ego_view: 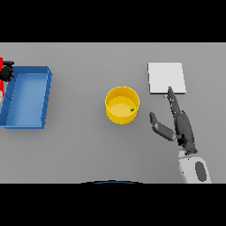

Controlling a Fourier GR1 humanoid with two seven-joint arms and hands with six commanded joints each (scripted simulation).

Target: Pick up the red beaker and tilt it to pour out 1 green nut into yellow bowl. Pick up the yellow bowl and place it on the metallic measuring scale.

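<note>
Nut (132,109), small and green, lies inside the round yellow bowl (112,115), against the bowl's right inner wall. The yellow bowl stands upright on the grey table (84,145), and serves as the landmark. To the bowl's upper right, apart from it, rests the flat, pale metallic square measuring scale (166,77). The right hand (182,125) sits to the bowl's right, released, fingers straight with a fingertip reaching the scale's lower edge and thumb spread toward the bowl, grasping nothing. Far to the bowl's left lies a blue rectangular tray (46,100). Beyond it, at the view's edge, the left hand (6,72) shows dark beside the red beaker (1,62); its grip cannot be told.
</note>
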